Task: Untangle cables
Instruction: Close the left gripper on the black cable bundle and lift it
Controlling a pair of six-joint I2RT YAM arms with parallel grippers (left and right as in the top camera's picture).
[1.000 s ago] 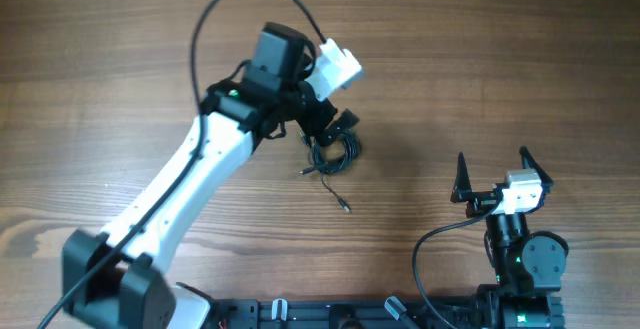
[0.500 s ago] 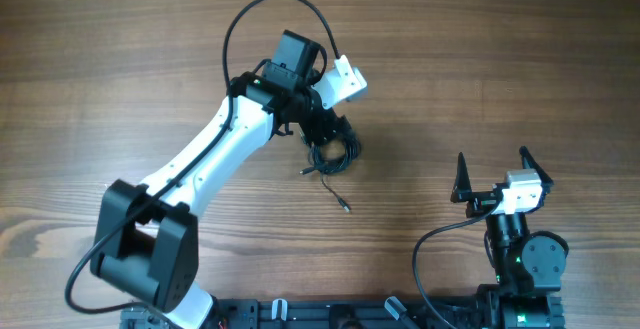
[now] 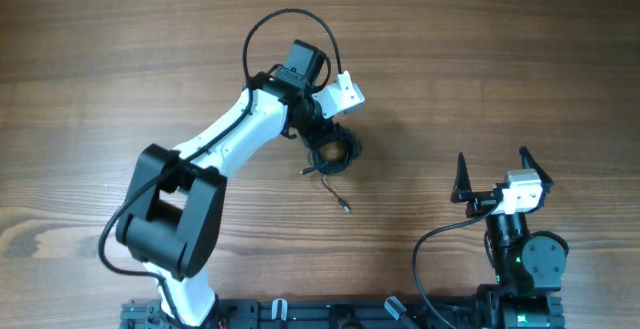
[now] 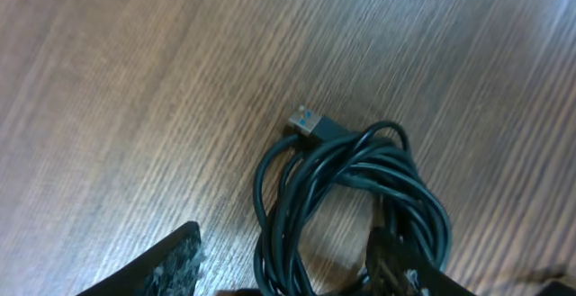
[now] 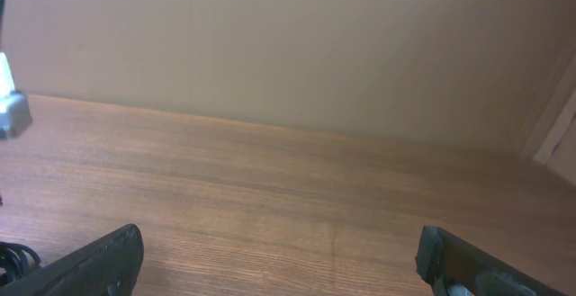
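Note:
The cables (image 3: 335, 153) lie in one small dark coil on the wooden table, with loose ends trailing toward a small plug (image 3: 343, 207). In the left wrist view the coil (image 4: 360, 197) shows a blue-tipped plug (image 4: 310, 123). My left gripper (image 3: 328, 132) is open directly over the coil; one finger (image 4: 162, 264) is left of the loop and the other (image 4: 405, 264) is inside it, so the jaws straddle the coil's left strands. My right gripper (image 3: 492, 174) is open and empty at the lower right, far from the cables.
The left arm's thick black cable (image 3: 290, 29) arcs above its wrist. The right arm's base and cable (image 3: 450, 244) sit at the lower right. Bare wooden table (image 5: 315, 197) lies between my right fingers.
My left arm has lowered its open gripper onto the coil. The coil and the right arm have not moved.

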